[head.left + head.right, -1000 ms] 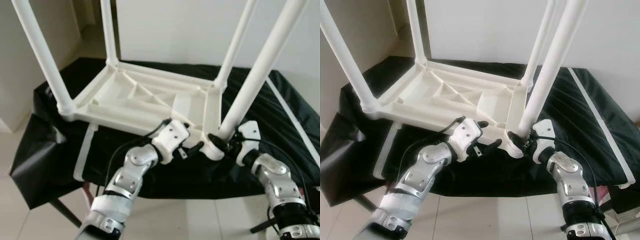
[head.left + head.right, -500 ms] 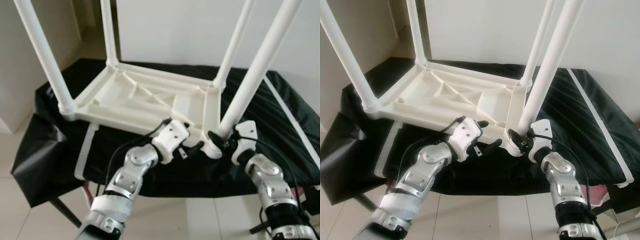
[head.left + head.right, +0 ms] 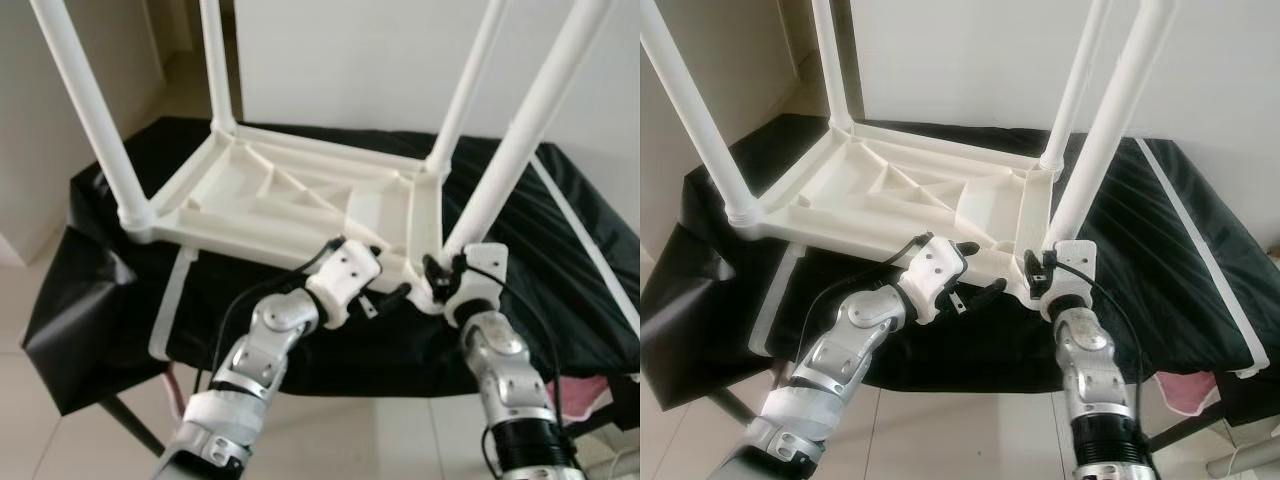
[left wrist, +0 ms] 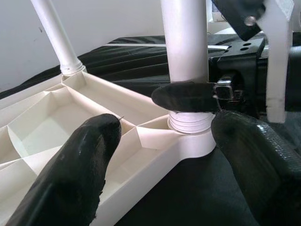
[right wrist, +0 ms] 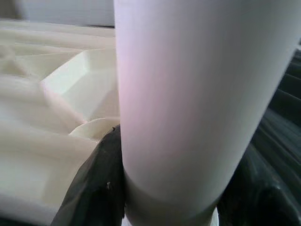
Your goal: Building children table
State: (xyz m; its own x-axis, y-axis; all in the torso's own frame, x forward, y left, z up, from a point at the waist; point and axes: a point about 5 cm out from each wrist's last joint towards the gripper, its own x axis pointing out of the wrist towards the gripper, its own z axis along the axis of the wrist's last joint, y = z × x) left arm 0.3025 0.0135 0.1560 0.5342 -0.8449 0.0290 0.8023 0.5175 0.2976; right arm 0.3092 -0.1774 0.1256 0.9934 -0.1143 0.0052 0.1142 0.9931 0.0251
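**Upturned children's table, right gripper clamped on the near leg**

The white plastic children's table (image 3: pixel 300 200) lies upside down on a black cloth (image 3: pixel 570 260), its ribbed underside facing up and four white legs standing up from its corners. The near right leg (image 3: pixel 520 150) rises from the corner socket (image 4: pixel 190 141) closest to the robot, tilted slightly outward toward the right.

The right gripper (image 3: pixel 440 275) sits at the base of this leg, just above the socket; its black fingers (image 5: pixel 96 188) are pressed against either side of the tube, clamped on it. In the right wrist view the leg stands large and close between the two fingers.

The left gripper (image 3: pixel 385 290) rests at the near edge of the tabletop, just beside that same corner. Its fingers (image 4: pixel 70 174) are spread apart, one over the ribbed underside and the other beyond the socket, with the table's rim between them; they do not squeeze anything.

The far right leg (image 3: pixel 465 90), the far left leg (image 3: pixel 217 70) and the near left leg (image 3: pixel 90 110) stand in their sockets. The cloth covers a larger table, with a white strip (image 3: pixel 170 310) hanging over its near left edge. A white wall (image 3: pixel 350 60) rises behind, pale tiled floor (image 3: pixel 60 440) lies below, and something pink (image 3: pixel 590 395) shows at the lower right.
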